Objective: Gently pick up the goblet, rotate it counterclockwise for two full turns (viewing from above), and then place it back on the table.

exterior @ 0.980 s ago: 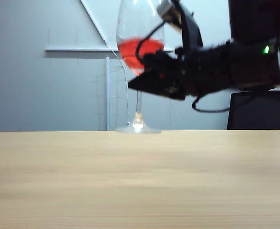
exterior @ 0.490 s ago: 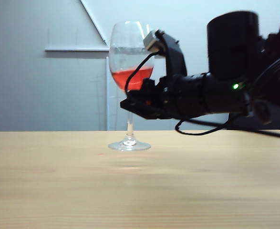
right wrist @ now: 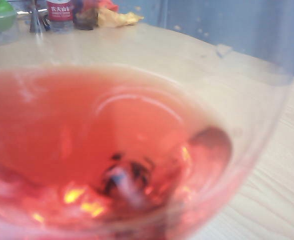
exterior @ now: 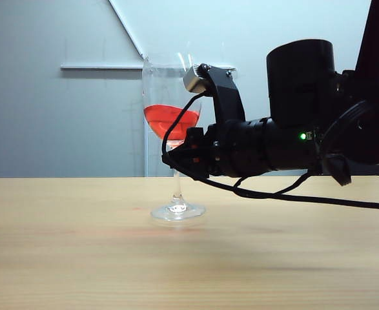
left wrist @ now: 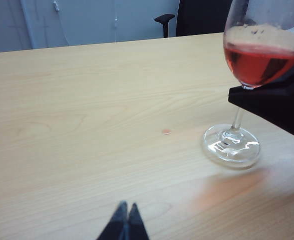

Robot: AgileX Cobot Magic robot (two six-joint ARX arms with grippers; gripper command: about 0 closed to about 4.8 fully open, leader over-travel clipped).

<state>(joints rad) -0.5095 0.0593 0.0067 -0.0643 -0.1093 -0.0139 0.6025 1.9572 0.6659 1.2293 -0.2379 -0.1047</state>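
Goblet (exterior: 173, 123), clear, red liquid in its bowl: stood upright with its foot on or barely above the table (exterior: 79, 252), stem clamped just under the bowl by the right gripper (exterior: 176, 160), which reached in level from the goblet's right. Left gripper (left wrist: 125, 224): low over the table, well apart from the goblet, fingertips pressed together, holding nothing.
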